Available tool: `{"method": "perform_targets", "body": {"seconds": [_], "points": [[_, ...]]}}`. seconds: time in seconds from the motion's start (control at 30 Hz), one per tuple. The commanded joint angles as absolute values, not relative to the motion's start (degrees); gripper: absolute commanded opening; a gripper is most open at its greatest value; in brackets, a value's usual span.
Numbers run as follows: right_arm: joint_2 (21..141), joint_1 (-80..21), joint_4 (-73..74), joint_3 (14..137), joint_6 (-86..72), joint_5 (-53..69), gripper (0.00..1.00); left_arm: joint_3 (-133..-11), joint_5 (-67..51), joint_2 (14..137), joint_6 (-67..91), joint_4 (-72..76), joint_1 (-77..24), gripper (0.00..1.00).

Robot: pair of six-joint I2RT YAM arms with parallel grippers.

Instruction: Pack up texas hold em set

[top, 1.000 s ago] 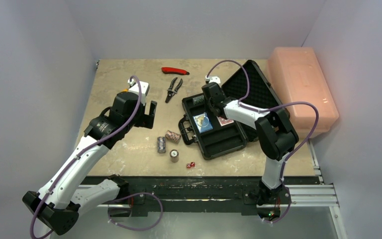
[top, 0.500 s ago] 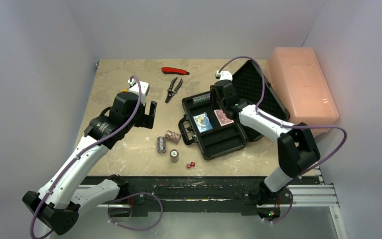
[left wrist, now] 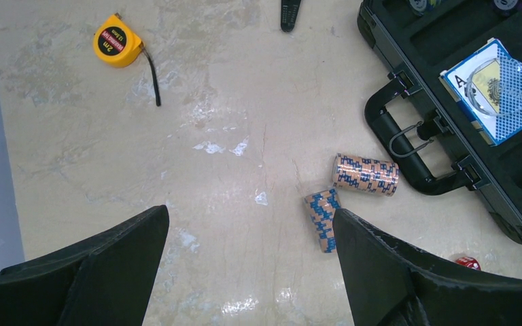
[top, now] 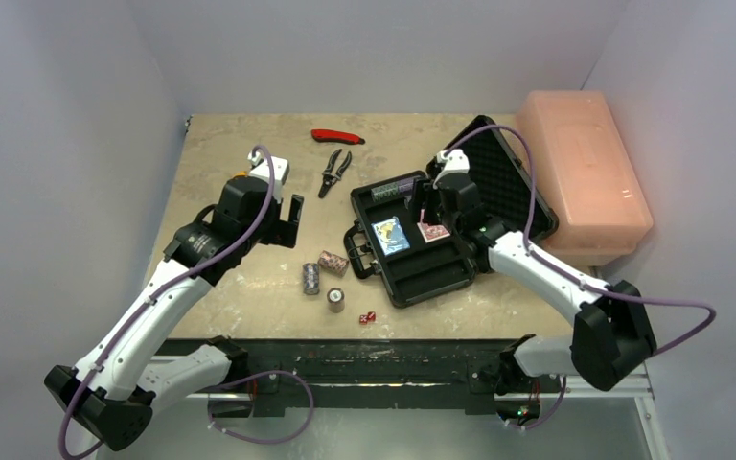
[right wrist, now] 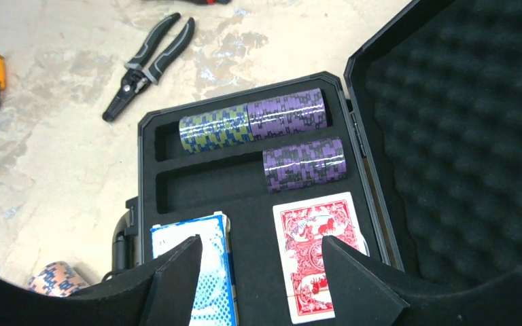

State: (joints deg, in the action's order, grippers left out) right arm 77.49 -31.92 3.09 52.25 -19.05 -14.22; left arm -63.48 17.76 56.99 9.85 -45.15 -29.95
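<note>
Open black foam-lined case (top: 429, 271) holds blue deck (top: 390, 235), red deck (right wrist: 316, 255) and chip rolls (right wrist: 304, 163) (three loose rolls (top: 333, 261) lie outside); left gripper (left wrist: 250, 214) and right gripper (right wrist: 258, 244) gape, empty.

Matt black plastic briefcase (right wrist: 211, 180) beneath the right hand (right wrist: 258, 244), dimpled foam lining (right wrist: 476, 136) beside it. Glossy printed red deck (right wrist: 316, 255) and blue deck (right wrist: 214, 272). Below the left hand (left wrist: 250, 214), mottled stone-like surface (left wrist: 231, 102), faintly shiny.

Pale grey walls (top: 364, 48), mottled beige tabletop (top: 220, 144), metal rail (top: 613, 369) along near edge
</note>
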Motion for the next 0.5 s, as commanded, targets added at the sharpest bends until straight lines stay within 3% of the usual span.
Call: {"method": "perform_targets", "body": {"seconds": [0.0,0.47], "points": [[71.39,-32.08,0.53,49.59,-19.01,-16.59,0.70,-64.69,17.34,57.39,9.06,-44.25,-29.51,0.90],[59.17,-32.07,-1.71,42.97,-24.03,-21.05,0.82,-64.78,17.67,58.96,8.90,-44.48,-29.49,0.90]]}}
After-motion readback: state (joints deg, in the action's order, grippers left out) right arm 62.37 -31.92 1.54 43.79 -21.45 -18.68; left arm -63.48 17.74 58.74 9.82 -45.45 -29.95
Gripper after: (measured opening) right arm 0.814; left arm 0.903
